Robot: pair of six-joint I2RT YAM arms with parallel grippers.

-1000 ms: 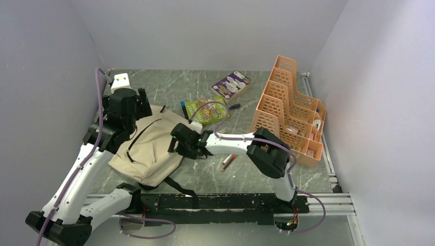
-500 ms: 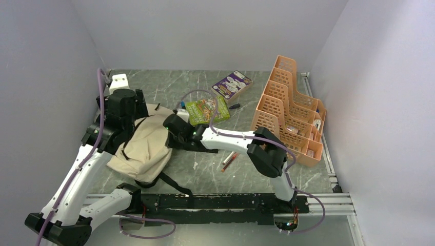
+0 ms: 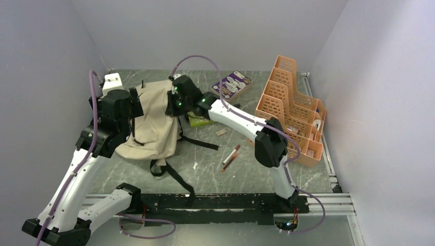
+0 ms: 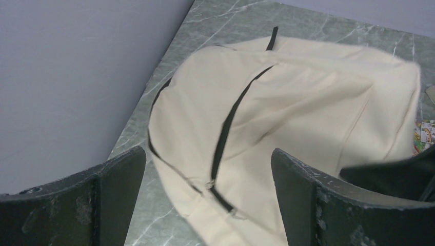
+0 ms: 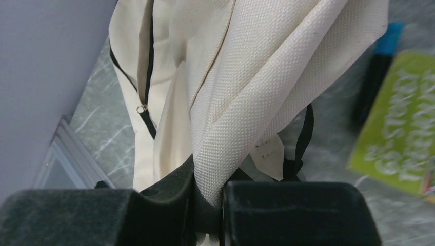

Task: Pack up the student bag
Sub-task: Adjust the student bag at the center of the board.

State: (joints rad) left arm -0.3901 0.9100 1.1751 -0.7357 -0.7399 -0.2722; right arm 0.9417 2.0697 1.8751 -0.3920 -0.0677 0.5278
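Note:
The student bag (image 3: 154, 120), beige fabric with black zipper lines, hangs partly lifted at the back left of the table, its black straps (image 3: 172, 171) trailing toward the near edge. My right gripper (image 3: 173, 105) is shut on a bunched fold of the bag's fabric (image 5: 246, 77), and the cloth is pinched between the jaws of the right gripper (image 5: 208, 197). My left gripper (image 3: 137, 100) hovers just left of the bag with nothing between its fingers. In the left wrist view the left gripper (image 4: 208, 205) stands wide open above the bag's zippered front (image 4: 287, 97).
An orange perforated organizer (image 3: 292, 110) stands at the right. A purple box (image 3: 232, 83) lies at the back, a green booklet (image 3: 197, 120) under my right arm, and pens (image 3: 231, 156) mid-table. A blue-capped marker (image 5: 377, 66) lies beside the booklet (image 5: 400, 138).
My right gripper closed on the bag's fabric, then pulled it up and toward the back. The bag went from lying flat to hanging, straps trailing. The left arm shifted slightly left.

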